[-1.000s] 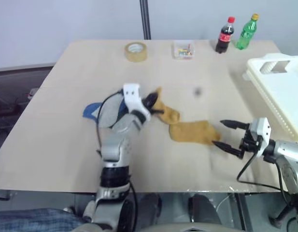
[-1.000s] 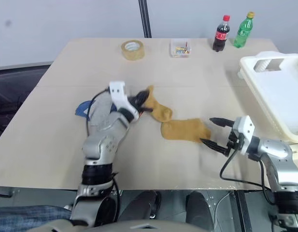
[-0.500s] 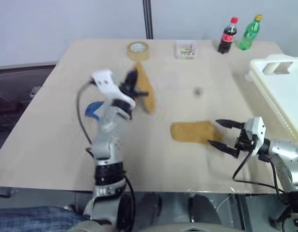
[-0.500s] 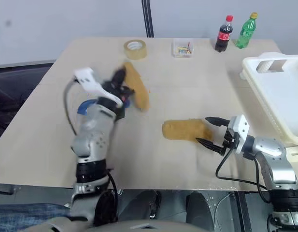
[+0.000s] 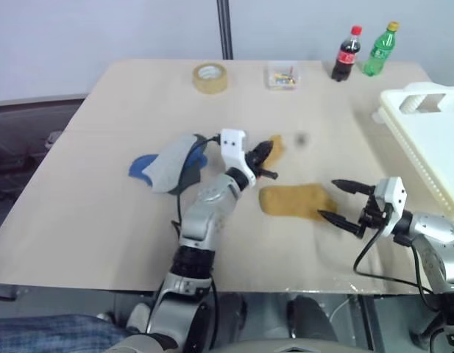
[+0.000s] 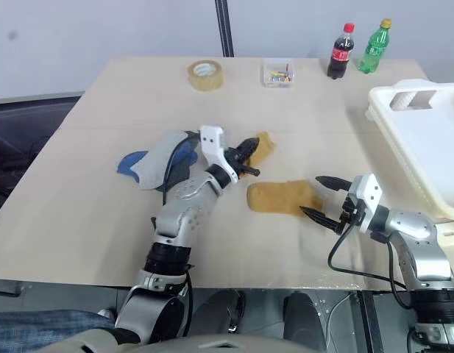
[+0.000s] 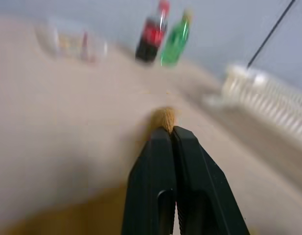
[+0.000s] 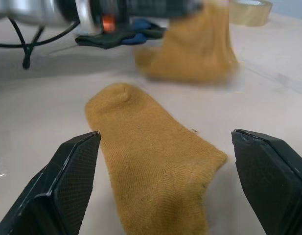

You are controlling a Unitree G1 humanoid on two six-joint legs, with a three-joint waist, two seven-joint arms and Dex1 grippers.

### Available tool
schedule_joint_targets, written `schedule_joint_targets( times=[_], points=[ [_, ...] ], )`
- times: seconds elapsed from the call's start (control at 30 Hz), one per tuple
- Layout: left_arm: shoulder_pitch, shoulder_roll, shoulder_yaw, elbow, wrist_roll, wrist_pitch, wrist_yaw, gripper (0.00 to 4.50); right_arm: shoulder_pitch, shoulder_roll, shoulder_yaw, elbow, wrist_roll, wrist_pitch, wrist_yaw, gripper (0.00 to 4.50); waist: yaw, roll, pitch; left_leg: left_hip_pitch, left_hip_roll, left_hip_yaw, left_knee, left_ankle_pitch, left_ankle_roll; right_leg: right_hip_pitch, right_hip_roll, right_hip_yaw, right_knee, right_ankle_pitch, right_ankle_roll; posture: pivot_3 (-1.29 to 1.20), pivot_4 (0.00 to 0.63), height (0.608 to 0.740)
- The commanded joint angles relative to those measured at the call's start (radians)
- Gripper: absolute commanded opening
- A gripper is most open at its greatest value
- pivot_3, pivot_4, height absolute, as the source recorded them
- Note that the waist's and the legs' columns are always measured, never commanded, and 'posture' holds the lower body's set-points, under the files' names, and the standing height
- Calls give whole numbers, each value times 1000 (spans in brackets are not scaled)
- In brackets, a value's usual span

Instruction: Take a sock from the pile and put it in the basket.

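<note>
My left gripper (image 5: 260, 159) is shut on a mustard-yellow sock (image 5: 274, 146), held above the middle of the table; the left wrist view shows a tuft of that sock (image 7: 164, 117) past the closed fingertips. The pile (image 5: 166, 162), now blue and light-grey socks, lies to the left of that arm. A second mustard sock (image 5: 293, 200) lies flat on the table just in front of my right gripper (image 5: 345, 203), which is open and level, its fingers (image 8: 67, 182) wide on either side of this flat sock (image 8: 151, 156). The white ribbed basket (image 6: 421, 140) stands at the table's right edge.
At the table's far edge sit a roll of tape (image 5: 210, 77), a small clear box of coloured bits (image 5: 282, 76), a cola bottle (image 5: 345, 54) and a green bottle (image 5: 379, 48). A black pole (image 5: 225, 29) rises behind the table.
My left gripper lifted the mustard sock up and to the left, then swung back right to the table's middle with it. The flat sock and the right gripper stayed put.
</note>
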Motion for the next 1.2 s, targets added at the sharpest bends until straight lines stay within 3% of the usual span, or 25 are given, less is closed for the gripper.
schedule_joint_targets(
  times=[0.03, 0.1, 0.2, 0.27, 0.3, 0.4, 0.47, 0.5, 0.7, 0.87, 1.13, 1.2],
  points=[
    [-73, -20, -39, 160, 79, -108, -17, 114, 3, 2, -16, -44, 5, -15, -10, 4500, 3, 0, 0, 0, 0, 0, 0, 0, 0, 0, 0, 0, 0, 0, 0, 0, 150, 740],
    [-107, -31, -58, 219, 103, -159, -43, 114, 8, 1, -15, -45, -1, -18, -13, 4500, 3, 0, 0, -1, -1, 0, 0, 0, 0, 0, -2, 0, 0, 0, 0, 0, 150, 740],
    [-117, -57, -51, 187, 67, -213, -113, 851, 15, -1, -14, -58, -4, -19, -13, 4500, 3, 0, 0, -1, -2, 0, 0, 0, 0, 0, -2, 0, 0, 0, 0, 0, 150, 740],
    [-92, -75, -57, 93, 22, -244, -179, 1749, 18, -2, -17, -63, -3, -17, -16, 4500, 3, 0, 0, -1, -2, 0, 0, 0, 0, -1, -2, 0, 0, 0, 0, 0, 150, 740],
    [-79, -83, -58, 57, 5, -251, -197, 1892, 19, -2, -18, -64, -3, -18, -17, 4500, 1, 0, 0, -1, -2, 0, 0, 0, 0, -1, -2, 0, -1, 0, 0, 0, 150, 740],
    [-34, -89, -69, -31, -31, -221, -234, 3534, 19, -3, -18, -63, -4, -18, -19, 4500, 0, 0, 0, -2, -1, 0, 0, 0, 0, -1, -2, 0, 0, 0, 0, 0, 150, 740],
    [-3, -76, -80, -82, -45, -177, -251, 4285, 6, -3, -14, -56, -9, -17, -22, 4500, -3, 0, 0, -1, -1, 0, 0, 0, 0, -1, -2, 0, 0, 0, 0, 0, 150, 740],
    [10, -70, -77, -104, -51, -156, -247, 4451, -2, -2, -12, -53, -13, -17, -25, 4500, -4, 1, 0, -1, -1, 0, 0, 0, 0, -1, -2, 1, 0, 0, 0, 0, 150, 740],
    [45, 33, 24, -139, 1, -56, -114, 4451, -94, 9, 24, -13, -78, 34, -94, 4500, -7, 1, 0, 0, -1, 0, 0, 0, 0, -1, -1, 1, 0, 0, 0, 0, 150, 740],
    [23, 107, 163, -111, -83, 52, -78, 4451, -203, 44, 91, 11, -156, 187, -216, 4500, -12, 1, 0, -1, -1, -1, 0, 0, 0, -2, -1, 0, 0, 0, 0, 0, 150, 740],
    [-18, 320, 125, -24, -136, 225, -355, 4451, -293, 96, 165, 1, -190, 457, -319, 4500, -16, 0, 0, -3, -2, -3, 0, 0, 0, -2, -2, -1, 0, 0, 0, 0, 150, 740],
    [-19, 351, 110, -15, -128, 237, -395, 4500, -290, 94, 164, -8, -190, 471, -321, 3520, -19, 0, 0, -3, -2, -3, 0, 0, 0, -3, -2, -1, 0, 0, 0, 0, 150, 740]
  ],
)
